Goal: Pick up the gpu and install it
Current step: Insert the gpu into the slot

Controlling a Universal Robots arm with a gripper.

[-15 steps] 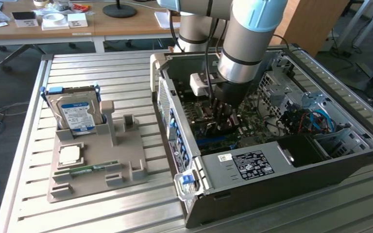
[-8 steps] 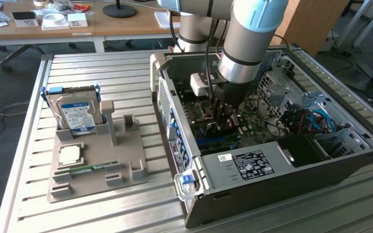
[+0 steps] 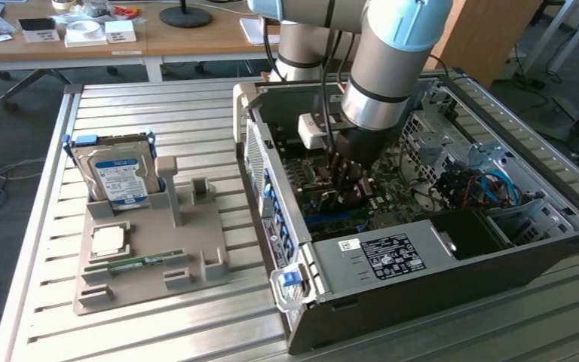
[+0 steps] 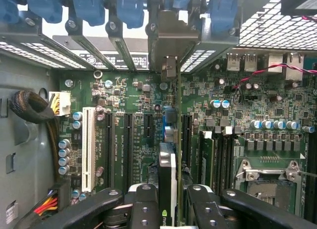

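The gpu (image 4: pixel 167 182) shows edge-on in the wrist view as a thin dark card with a greyish edge. It stands upright over the green motherboard (image 4: pixel 124 135), in line with a blue slot (image 4: pixel 169 121). Its metal bracket end (image 4: pixel 167 45) reaches the case's rear slot openings. My gripper (image 4: pixel 171 209) is shut on the card, one black finger (image 4: pixel 143 206) on each side. I cannot tell whether the card is seated in the slot. In the exterior view the gripper (image 3: pixel 348 188) is deep inside the open computer case (image 3: pixel 451 279), just above the motherboard.
On the slatted table beside the case, a grey holder (image 3: pixel 148 279) carries a silver hard drive (image 3: pixel 118 177), a processor chip (image 3: pixel 108 240) and a green memory stick (image 3: pixel 133 264). Inside the case are a white slot (image 4: pixel 89 144), a processor socket (image 4: pixel 267 184) and cables (image 3: pixel 485 188).
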